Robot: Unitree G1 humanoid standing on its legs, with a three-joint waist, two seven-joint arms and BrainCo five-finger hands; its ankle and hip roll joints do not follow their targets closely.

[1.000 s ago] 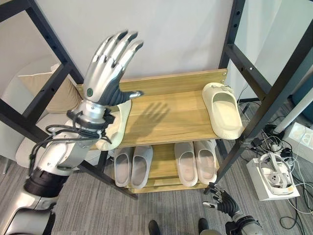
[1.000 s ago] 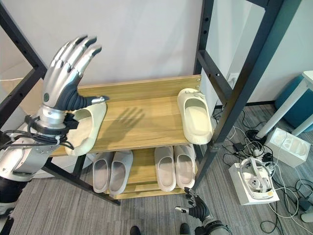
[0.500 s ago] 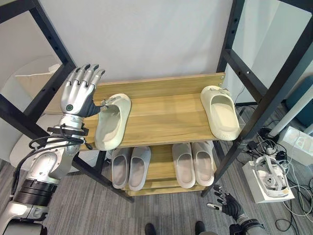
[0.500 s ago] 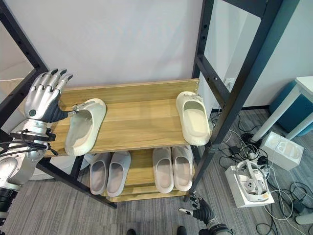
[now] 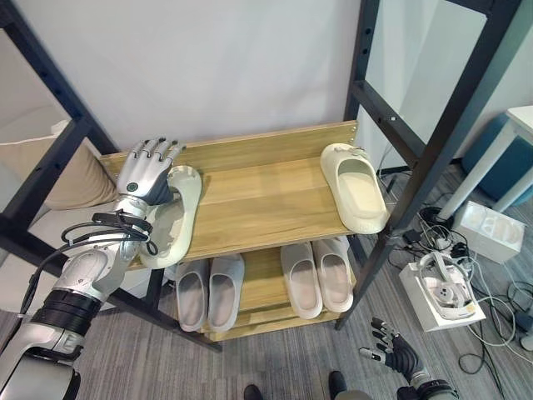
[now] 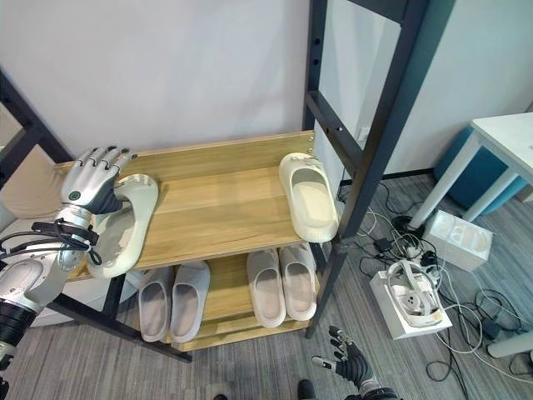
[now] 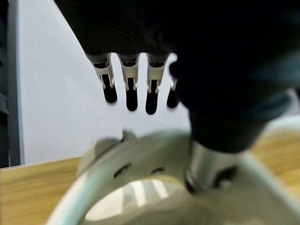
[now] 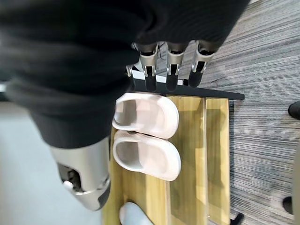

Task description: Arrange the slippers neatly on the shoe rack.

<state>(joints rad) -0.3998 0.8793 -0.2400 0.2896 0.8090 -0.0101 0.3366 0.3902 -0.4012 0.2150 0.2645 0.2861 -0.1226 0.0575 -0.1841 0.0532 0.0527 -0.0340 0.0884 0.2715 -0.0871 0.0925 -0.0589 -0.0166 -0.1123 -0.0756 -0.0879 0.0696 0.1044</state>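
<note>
A cream slipper [image 5: 171, 218] lies at the left end of the wooden upper shelf [image 5: 266, 196], its heel hanging over the front edge. My left hand [image 5: 148, 175] rests over its toe with fingers straight, and the thumb [image 7: 206, 164] dips into the slipper's opening [image 7: 136, 192]. The matching cream slipper [image 5: 356, 187] lies at the shelf's right end, heel also past the edge. A grey pair [image 5: 208, 292] and a pale pink pair [image 5: 316, 275] sit side by side on the lower shelf. My right hand [image 5: 396, 357] hangs open low by the floor, right of the rack.
Black metal frame posts [image 5: 420, 158] stand around the rack on both sides. A white box holding a headset [image 5: 441, 287] and loose cables lie on the floor to the right. A beige cushion [image 5: 50, 167] sits to the left.
My left hand has dropped from high in front of the wall down onto the toe of the left slipper. The camera has shifted. The right hand stays low.
</note>
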